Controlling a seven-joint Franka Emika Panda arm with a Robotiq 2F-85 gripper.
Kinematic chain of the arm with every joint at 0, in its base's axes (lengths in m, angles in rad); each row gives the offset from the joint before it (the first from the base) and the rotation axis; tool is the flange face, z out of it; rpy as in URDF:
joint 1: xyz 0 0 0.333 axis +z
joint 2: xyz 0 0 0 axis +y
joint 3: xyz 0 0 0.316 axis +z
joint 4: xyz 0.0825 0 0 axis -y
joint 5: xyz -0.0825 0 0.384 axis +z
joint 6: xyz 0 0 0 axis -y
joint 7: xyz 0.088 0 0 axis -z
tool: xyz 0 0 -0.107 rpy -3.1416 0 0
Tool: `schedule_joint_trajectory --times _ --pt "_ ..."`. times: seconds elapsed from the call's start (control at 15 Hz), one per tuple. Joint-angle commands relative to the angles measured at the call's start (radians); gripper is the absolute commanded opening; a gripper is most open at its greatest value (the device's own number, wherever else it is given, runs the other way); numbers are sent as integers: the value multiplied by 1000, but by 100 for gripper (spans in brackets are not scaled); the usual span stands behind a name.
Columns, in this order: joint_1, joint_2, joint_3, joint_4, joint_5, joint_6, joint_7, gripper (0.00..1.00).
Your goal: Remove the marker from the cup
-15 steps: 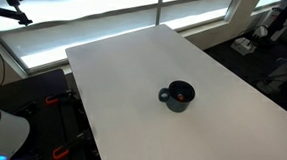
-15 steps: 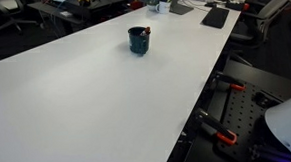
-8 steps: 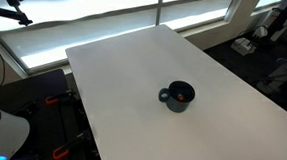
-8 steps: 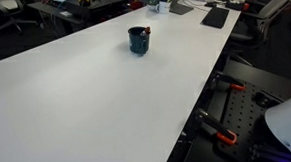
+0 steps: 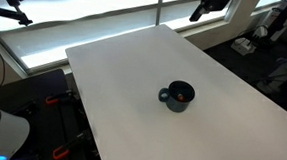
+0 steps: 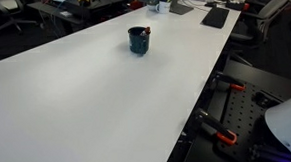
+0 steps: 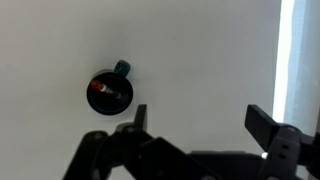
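The marker (image 7: 103, 91) sits inside the cup (image 7: 121, 68) on the counter (image 7: 200, 45), so nothing is done yet: your hand (image 7: 200, 120) hangs high above, spread wide and empty, with the whole grab left.

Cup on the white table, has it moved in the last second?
No. In both exterior views the cup sits at the same spot against the table's edges, with the marker inside it.
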Motion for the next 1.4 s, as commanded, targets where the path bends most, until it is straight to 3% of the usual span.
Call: schedule_joint_trajectory --times 0.0,0.33,1.07,1.13,1.33 --pt "-28 9 28 11 -2 -5 1 100" --pt "-27 8 29 23 -2 -16 1 100" --pt "-160 328 61 193 92 -131 -122 100" --pt "-149 261 63 127 59 -75 -102 100" --pt "-163 295 72 135 59 -72 -103 100"
